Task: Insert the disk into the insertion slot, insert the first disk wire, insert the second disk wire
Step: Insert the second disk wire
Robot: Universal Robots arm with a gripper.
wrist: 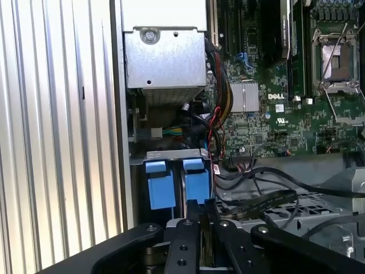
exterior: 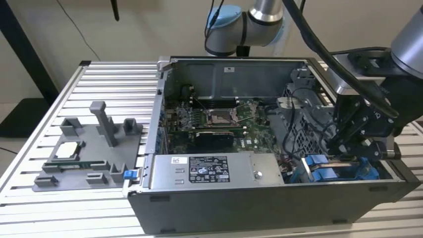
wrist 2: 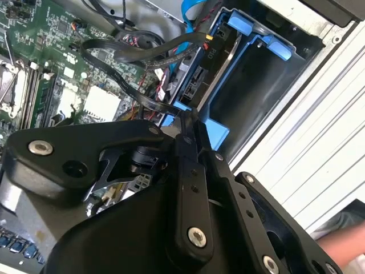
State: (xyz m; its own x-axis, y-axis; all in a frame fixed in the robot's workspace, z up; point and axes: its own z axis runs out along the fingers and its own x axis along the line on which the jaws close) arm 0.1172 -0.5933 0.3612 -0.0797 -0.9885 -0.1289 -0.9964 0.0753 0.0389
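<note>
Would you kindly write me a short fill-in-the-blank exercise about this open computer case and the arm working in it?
1. The gripper hangs over the end of the computer case at the exterior view's ____.
2. The plastic drive carriers below it are coloured ____.
3. The long silver power-supply box carries a ____ sticker.
4. The grey fixture holding spare parts stands ____ the case.

Missing words: right; blue; white; outside

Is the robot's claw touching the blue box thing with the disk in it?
Cannot tell. In the second wrist view the gripper tip overlaps the edge of the blue carrier, beside a black cable, but no contact or gap shows plainly.
</note>
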